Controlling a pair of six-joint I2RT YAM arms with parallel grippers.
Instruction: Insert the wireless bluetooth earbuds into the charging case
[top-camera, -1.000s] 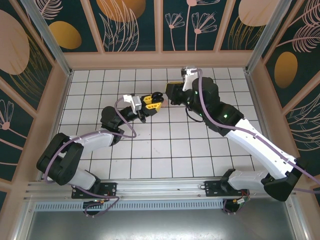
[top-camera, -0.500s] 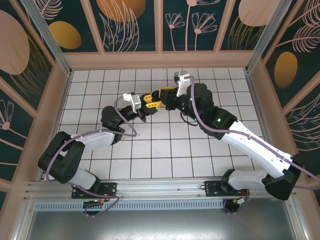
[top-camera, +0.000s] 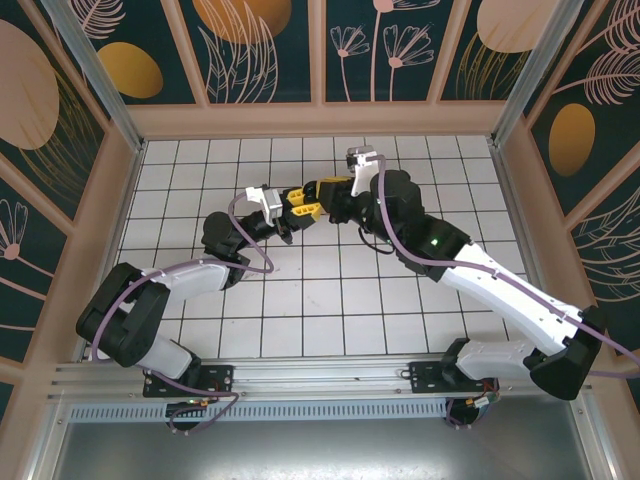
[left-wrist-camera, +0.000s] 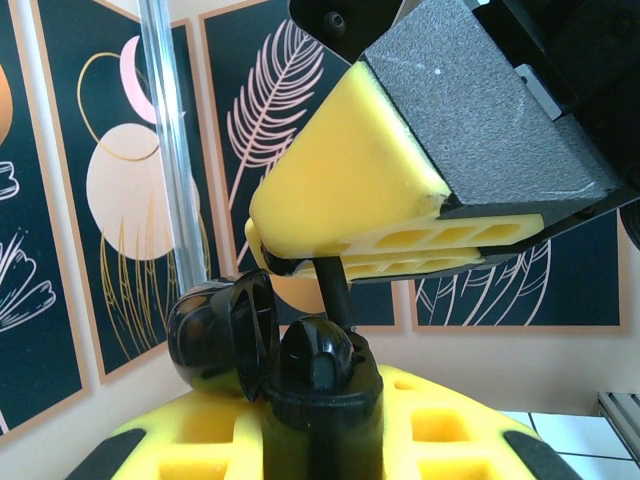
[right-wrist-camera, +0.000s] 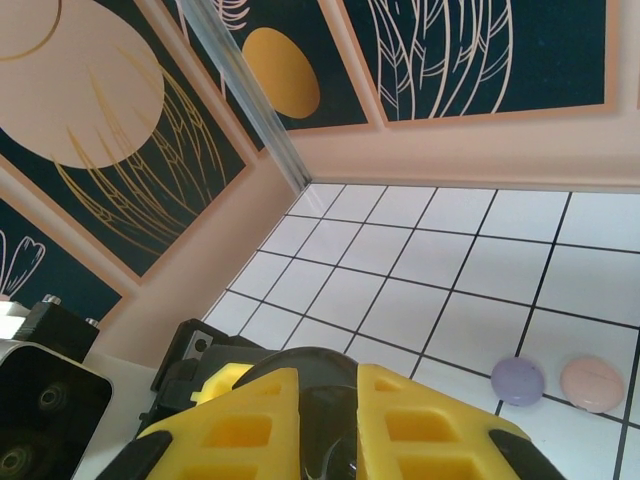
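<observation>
Left tool and right tool clamped — tips nearly touching.

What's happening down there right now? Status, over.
Left gripper shut on open black case. Right gripper pinching black earbud by stem, bud at case mouth. Lilac case and pink case aside.

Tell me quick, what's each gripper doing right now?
Left gripper: closed on the black charging case, lid open.
Right gripper: closed on a black earbud, at the case.

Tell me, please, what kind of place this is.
Probably a small enclosed robot test cell, not a home: a left arm and a right arm are bolted to a metal rail at the edge of a white tiled surface, boxed in by walls with painted leaf panels.
</observation>
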